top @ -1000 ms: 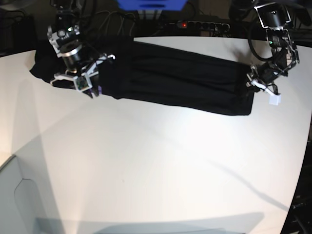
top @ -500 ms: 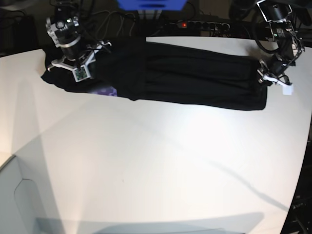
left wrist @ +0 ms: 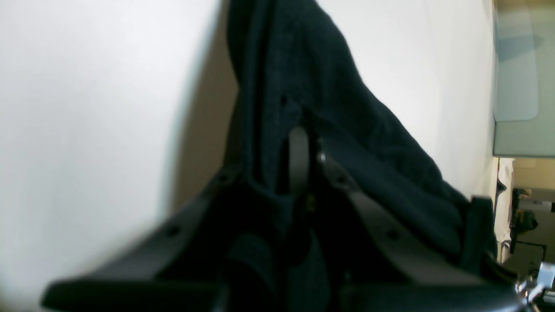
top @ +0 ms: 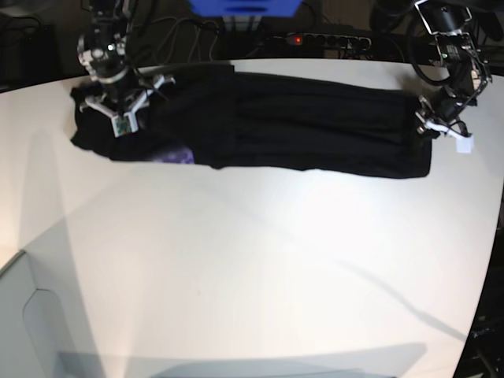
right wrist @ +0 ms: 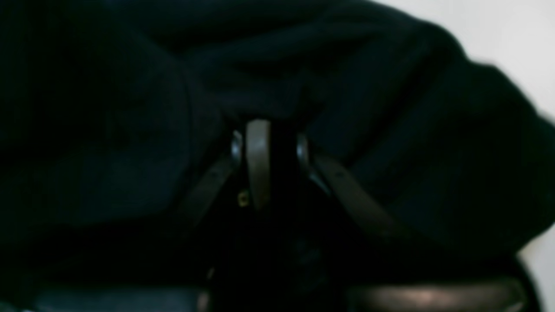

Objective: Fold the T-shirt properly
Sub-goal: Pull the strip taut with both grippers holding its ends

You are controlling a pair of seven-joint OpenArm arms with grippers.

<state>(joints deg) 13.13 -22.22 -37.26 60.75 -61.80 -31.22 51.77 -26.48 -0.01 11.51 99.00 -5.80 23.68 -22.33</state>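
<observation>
We see a broad, glossy white table (top: 252, 268) filling most of the base view. On its far part lies the large black cloth T-shirt (top: 315, 122), stretched in a long band from near the table's left side, in that view, to near its right side. Long creases run along the band, and the cloth at the left end is more bunched.

Over the table's far corners we have the two black-and-metal robot arms: the left arm (top: 453, 67) on the view's right, the right arm (top: 106, 51) on its left. At the table's near left corner stands a pale grey panel (top: 20, 331).

The left gripper (top: 429, 130) is at the band's right end; its narrow fingers (left wrist: 299, 156) are pinching a raised ridge of the black cloth. The right gripper (top: 126, 124) is down at the bunched left end. Our wrist view there is dark and blurred, but its slim metal fingers (right wrist: 259, 164) seem to be pinching black cloth between them.

Smallest, we find the purple neck patch (top: 177, 156), showing at the shirt's edge that faces the table's open middle, just beside the right gripper.
</observation>
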